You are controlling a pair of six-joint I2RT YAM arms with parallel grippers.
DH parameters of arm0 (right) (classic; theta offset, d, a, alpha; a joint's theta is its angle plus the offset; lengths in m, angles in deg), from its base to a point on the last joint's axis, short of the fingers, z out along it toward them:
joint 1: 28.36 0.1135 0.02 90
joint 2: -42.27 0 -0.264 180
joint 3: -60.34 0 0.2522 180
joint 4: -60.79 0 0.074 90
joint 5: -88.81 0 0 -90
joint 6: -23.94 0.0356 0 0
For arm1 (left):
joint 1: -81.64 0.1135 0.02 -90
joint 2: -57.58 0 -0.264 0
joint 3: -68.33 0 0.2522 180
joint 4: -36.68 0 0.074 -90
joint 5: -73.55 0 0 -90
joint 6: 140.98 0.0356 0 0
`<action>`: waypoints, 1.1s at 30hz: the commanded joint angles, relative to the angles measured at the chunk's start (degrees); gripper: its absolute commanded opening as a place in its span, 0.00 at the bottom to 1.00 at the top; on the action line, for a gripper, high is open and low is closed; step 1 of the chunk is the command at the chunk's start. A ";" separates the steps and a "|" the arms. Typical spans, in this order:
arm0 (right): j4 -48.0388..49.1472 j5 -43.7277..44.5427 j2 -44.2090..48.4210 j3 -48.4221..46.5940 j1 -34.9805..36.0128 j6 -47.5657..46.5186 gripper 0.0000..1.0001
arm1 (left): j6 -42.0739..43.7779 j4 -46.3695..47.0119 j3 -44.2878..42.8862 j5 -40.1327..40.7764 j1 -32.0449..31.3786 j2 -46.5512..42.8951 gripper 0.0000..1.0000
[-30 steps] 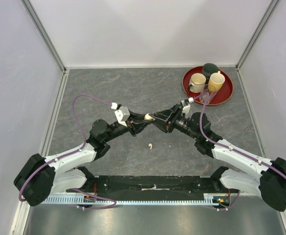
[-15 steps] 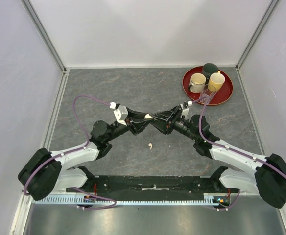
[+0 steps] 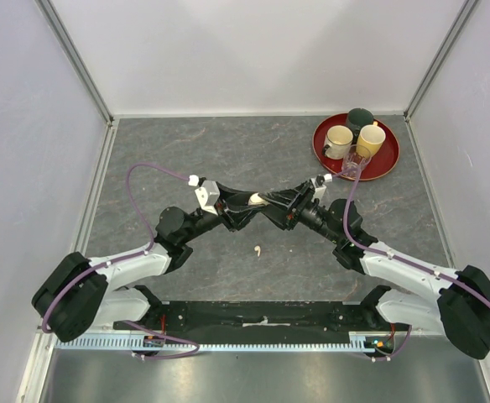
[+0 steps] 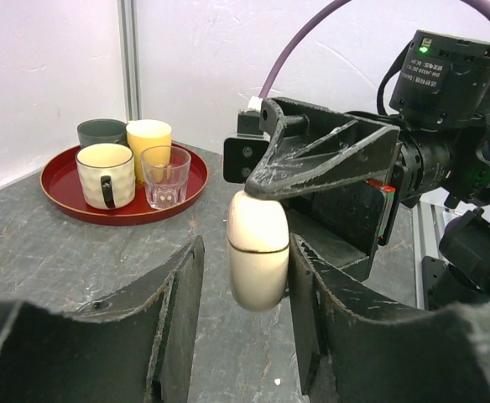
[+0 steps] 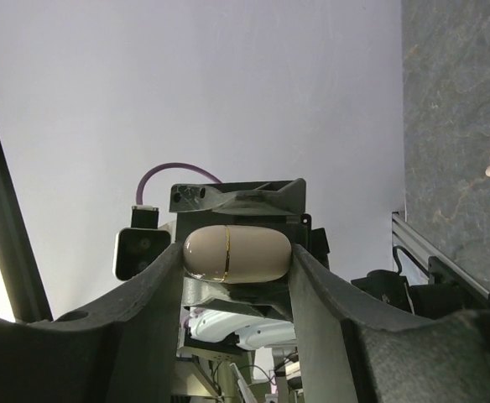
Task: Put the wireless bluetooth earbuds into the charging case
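The charging case [image 4: 259,252], cream w/ a gold seam, is held off the table at ctr frame in the top view, where both arms meet. It is clamped end to end by the right gripper [image 5: 237,253], both fingers being pressed on it in the right wrist view. The left gripper [image 4: 247,248] is spread wide around the case: one finger is touching or just beside it and the other is apart, so nothing is gripped by it. The seam is shut, so the step in hand is judged to be getting the lid opened. Next, one half would prob. need to be pinched by the left gripper so the lid can be levered up w/o the smooth shell slipping. One cream-white earbud [image 3: 258,249] is seen lying on the table [image 3: 186,151], just below the case in the top view; no other buds are made out. What is inside the case can't be told. At upper right a red tray [image 4: 127,217] is loaded w/ a cream mug [image 4: 105,175], a yellow cup [image 4: 148,138], a dark green cup [image 4: 102,132] and a clear glass [image 4: 164,176]. The mug, yellow cup and glass look empty; the dark cup can't be judged.
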 commanded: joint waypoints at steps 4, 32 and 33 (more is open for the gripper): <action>4.41 0.20 0.82 -0.39 -0.02 1.35 0.23 | -1.51 3.67 -0.09 1.22 0.06 1.27 0.51; 6.88 -1.03 -1.65 0.05 -0.02 1.79 0.25 | -4.85 10.27 -1.32 1.31 0.06 6.03 0.46; 6.79 -1.03 -1.64 0.05 0.07 1.62 0.25 | -4.85 10.35 -1.32 1.40 0.15 5.85 0.47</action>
